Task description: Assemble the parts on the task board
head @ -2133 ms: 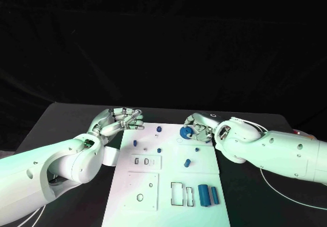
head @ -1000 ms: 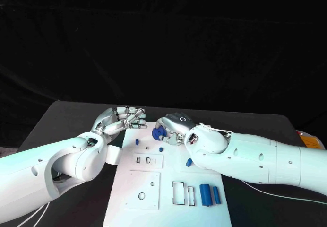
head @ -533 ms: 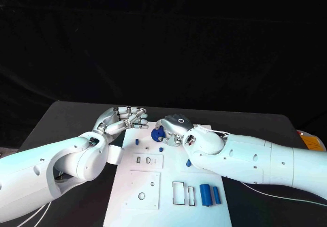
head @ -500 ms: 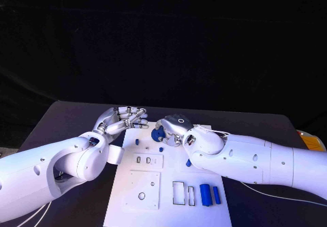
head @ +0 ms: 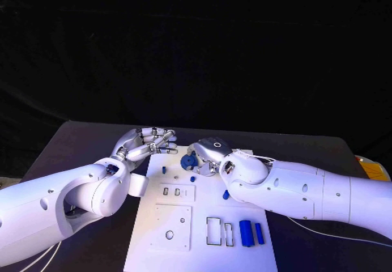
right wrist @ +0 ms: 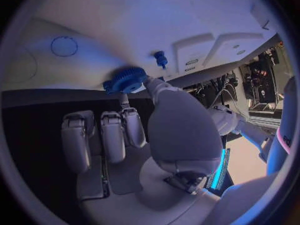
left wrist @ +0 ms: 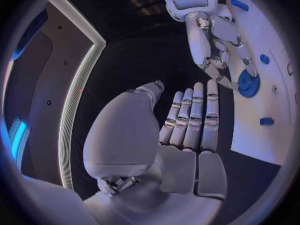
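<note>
no brand, label or writing can be read on anything. one white task board (head: 184,226) lies on the dark surface (head: 73,141), its long side running away from the robot. the right hand (head: 206,154) pinches one blue gear (head: 188,161) between thumb and a fingertip at the far end of the board; the right wrist view shows the gear (right wrist: 127,80) at the board's face, beside a small blue peg (right wrist: 160,59) standing in the board. whether the gear touches the board cannot be told. two blue cylinders (head: 251,233) lie side by side near the board's near right corner, next to two rectangular outlines. one further small blue part (head: 225,194) sits mid-board by the right arm. the left hand (head: 147,143) holds nothing; its fingers lie straight and close together just off the board's far left corner, apart from the gear. behind the surface the room is dark.
</note>
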Tool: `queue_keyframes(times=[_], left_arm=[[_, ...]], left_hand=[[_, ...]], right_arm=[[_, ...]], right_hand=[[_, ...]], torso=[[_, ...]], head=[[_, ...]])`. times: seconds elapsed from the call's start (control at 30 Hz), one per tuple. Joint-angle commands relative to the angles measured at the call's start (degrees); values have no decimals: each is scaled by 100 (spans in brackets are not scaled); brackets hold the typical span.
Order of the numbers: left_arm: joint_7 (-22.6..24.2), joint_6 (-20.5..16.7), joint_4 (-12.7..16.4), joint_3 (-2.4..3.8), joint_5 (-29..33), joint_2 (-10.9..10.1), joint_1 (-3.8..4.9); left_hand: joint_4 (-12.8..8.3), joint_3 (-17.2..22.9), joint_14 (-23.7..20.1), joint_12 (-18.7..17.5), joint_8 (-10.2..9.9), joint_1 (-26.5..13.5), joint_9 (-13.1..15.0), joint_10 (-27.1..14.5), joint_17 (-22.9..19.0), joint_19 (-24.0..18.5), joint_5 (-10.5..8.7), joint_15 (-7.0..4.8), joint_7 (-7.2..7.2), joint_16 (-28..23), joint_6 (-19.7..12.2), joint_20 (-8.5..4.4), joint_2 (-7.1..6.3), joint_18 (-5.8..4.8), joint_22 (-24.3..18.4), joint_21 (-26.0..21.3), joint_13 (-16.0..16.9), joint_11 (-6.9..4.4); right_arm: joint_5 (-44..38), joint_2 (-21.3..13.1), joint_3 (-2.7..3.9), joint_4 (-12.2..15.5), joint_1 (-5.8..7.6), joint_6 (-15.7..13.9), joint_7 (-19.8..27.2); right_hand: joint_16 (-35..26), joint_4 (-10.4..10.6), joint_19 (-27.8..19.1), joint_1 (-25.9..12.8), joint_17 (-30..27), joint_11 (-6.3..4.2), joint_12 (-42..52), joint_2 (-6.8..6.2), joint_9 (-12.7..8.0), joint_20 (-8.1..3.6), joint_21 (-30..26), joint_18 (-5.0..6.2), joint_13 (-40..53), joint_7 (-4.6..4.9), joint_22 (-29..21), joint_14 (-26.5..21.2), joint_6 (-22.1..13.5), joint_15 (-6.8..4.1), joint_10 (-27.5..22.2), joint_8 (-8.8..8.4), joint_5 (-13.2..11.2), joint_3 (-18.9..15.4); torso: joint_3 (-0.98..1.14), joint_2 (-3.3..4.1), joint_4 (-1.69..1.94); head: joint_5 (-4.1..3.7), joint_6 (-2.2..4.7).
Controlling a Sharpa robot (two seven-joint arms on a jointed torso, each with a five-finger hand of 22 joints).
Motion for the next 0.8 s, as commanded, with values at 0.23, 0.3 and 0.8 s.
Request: queue_keyframes(times=[0.23, 0.3, 0.8], left_arm=[[44, 53, 20, 5, -26, -8, 6], [43, 49, 21, 5, -26, -10, 6], [39, 51, 27, 5, -26, -20, 6]], left_hand=[[-17, 24, -17, -40, -19, -19, 5, -34, 7, 14, -20, 14, 107, -12, -32, 19, 11, 68, -10, 8, -1, -4], [-17, 24, -17, -40, -19, -19, 5, -34, 7, 14, -20, 14, 107, -12, -32, 19, 11, 68, -10, 8, -1, -4], [-17, 24, -17, -40, -19, -19, 5, -34, 7, 14, -20, 14, 107, -12, -32, 19, 11, 68, -10, 8, -1, -4]], right_arm=[[293, -35, -4, 11, -6, 297, 173], [308, -40, -4, 11, -6, 309, 187], [298, -62, -6, -26, -6, 536, -32]], right_hand=[[24, 29, 487, -969, 1078, 9, -6, 382, 68, 44, -26, -86, 527, -13, 1394, 514, 49, 45, 19, -88, 418, -509], [24, 28, 488, -991, 1078, 8, 1, 402, 72, 43, -25, -87, 536, -16, 1395, 514, 60, 44, 26, -88, 432, -518], [26, 14, 498, -992, 1083, 3, -5, 471, 82, 40, -14, -91, 529, -19, 1407, 515, 65, 39, 20, -105, 535, -507]], torso=[[-1, 2, -1], [0, 3, -1], [-2, 2, 2]], head=[[0, -5], [2, -7], [-16, 0]])
